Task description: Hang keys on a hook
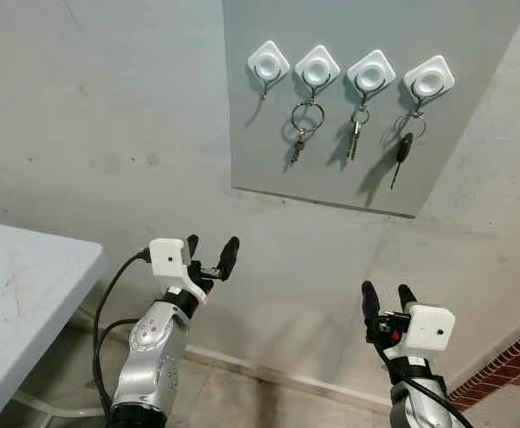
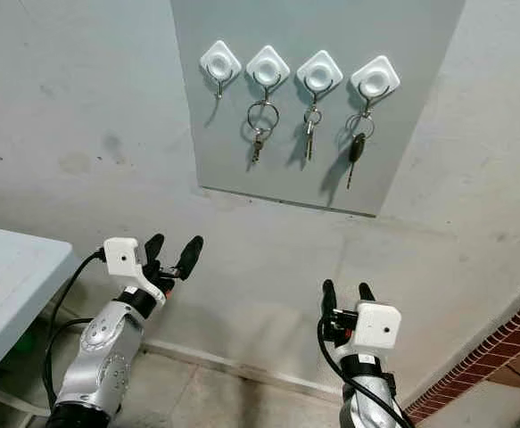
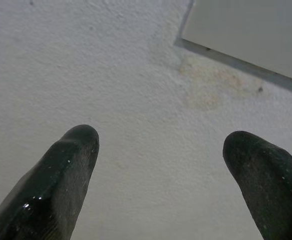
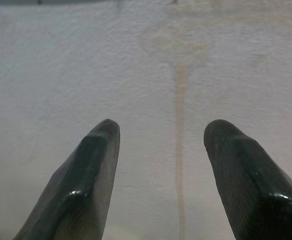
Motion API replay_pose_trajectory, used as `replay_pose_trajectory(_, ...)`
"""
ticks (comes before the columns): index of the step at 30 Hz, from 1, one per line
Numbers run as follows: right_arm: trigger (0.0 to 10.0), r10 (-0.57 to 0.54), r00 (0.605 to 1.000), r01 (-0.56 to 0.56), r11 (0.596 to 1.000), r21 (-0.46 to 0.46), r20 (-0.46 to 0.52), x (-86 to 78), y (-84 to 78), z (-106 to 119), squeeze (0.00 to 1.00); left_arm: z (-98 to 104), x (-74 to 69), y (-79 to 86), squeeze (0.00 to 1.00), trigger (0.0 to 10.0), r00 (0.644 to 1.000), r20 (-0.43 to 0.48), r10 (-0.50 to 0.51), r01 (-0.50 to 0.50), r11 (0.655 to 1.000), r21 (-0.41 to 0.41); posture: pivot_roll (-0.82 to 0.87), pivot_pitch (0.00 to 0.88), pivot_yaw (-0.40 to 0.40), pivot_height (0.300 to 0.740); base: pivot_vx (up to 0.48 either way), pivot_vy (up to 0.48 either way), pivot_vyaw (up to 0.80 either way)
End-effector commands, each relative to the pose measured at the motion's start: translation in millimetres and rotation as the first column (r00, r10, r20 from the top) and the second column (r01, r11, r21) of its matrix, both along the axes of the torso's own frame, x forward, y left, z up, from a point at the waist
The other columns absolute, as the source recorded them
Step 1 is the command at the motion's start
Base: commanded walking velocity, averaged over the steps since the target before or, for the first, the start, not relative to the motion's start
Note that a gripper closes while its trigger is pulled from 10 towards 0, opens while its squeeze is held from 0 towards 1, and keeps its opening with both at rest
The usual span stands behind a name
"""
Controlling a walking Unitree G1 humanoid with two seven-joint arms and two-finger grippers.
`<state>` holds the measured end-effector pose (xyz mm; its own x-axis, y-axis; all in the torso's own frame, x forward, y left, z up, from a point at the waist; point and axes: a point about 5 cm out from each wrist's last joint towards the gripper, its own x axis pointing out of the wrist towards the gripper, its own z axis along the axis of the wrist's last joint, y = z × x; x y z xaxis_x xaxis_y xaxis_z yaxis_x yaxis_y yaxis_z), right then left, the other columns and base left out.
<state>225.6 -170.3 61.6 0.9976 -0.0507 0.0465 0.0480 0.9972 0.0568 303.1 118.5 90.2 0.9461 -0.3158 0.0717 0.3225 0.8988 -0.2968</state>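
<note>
currently neither of my grippers carries a key, so the main risk is a wasted reach: if i raise an arm to the grey panel (image 1: pixel 268 107) with nothing between my fingers, no hanging can take place. a second risk is contact with what already hangs there. three key sets occupy the three hooks toward the panel's right edge: a ring with a small key (image 1: pixel 304 125), a silver key (image 1: pixel 356 132), and a black-headed key (image 1: pixel 403 150) nearest the right edge. a careless sweep along the panel could, in my judgement, knock one off. the free hook (image 1: pixel 268 64) sits nearest the panel's left edge, just beside the occupied ones, so an approach from the left edge is safer.

my left gripper (image 1: pixel 210 260) is held up facing the bare wall, below the panel's lower left corner; its fingers stand well apart and touch nothing. my right gripper (image 1: pixel 388 301) is raised lower down, below the panel's bottom edge, fingers also apart, holding nothing and apart from the wall. a white table (image 1: pixel 19 294) corner lies beside my left arm; a swing outward could strike it.
</note>
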Motion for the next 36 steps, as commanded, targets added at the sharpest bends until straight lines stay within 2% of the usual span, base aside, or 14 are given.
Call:
replay_pose_trajectory(1,10.0,0.02,1.0,-0.02,1.0,-0.015,-0.002,4.2,4.0,1,0.0,0,1.0,3.6,0.0,10.0,1.0,0.019,0.004,-0.004,1.0,0.026,-0.09,0.0,0.024,0.74,0.0,0.0,0.8)
replay_pose_trajectory(5,10.0,0.036,0.999,-0.036,0.999,-0.02,0.002,5.6,5.7,3,0.0,-1,-2.0,2.3,0.0,10.0,0.999,0.034,0.002,-0.003,0.999,0.045,-0.09,0.001,0.014,0.74,0.0,0.0,0.8)
replay_pose_trajectory(7,10.0,0.043,0.999,-0.043,0.999,-0.026,0.007,4.5,5.7,4,0.0,-2,-9.2,-1.3,0.0,10.0,0.998,0.064,-0.025,0.018,0.995,0.098,-0.08,0.005,0.002,0.74,0.0,0.0,0.8)
replay_pose_trajectory(9,10.0,0.046,0.999,-0.046,0.999,-0.012,0.009,3.2,5.6,5,0.0,-3,-12.8,-3.0,0.0,10.0,0.997,0.077,-0.033,0.024,0.993,0.118,-0.08,0.007,0.001,0.74,0.0,0.0,0.8)
replay_pose_trajectory(14,10.0,0.068,0.997,-0.071,0.995,-0.067,-0.039,-6.2,1.7,-6,0.0,-17,-27.0,-2.3,0.0,10.0,0.998,0.055,-0.035,0.026,0.988,0.153,-0.07,0.012,-0.01,0.74,0.0,0.0,0.8)
replay_pose_trajectory(16,10.0,0.057,0.997,-0.059,0.997,-0.043,-0.045,-8.7,-1.4,-7,0.0,-18,-29.8,-0.1,0.0,10.0,0.999,0.051,-0.013,0.006,0.99,0.143,-0.07,0.016,-0.013,0.74,0.0,0.0,0.8)
replay_pose_trajectory(23,10.0,0.078,0.996,-0.081,0.994,-0.07,-0.037,-9.1,-0.2,-4,0.0,-16,-31.3,-1.0,0.0,10.0,0.998,0.062,-0.003,-0.005,0.992,0.128,-0.07,0.021,-0.018,0.74,0.0,0.0,0.8)
replay_pose_trajectory(36,10.0,0.081,0.996,-0.083,0.994,-0.074,-0.027,-6.1,1.1,-1,0.0,-8,-24.7,2.8,0.0,10.0,0.996,0.08,0.026,-0.035,0.993,0.117,-0.06,0.042,-0.024,0.74,0.0,0.0,0.8)
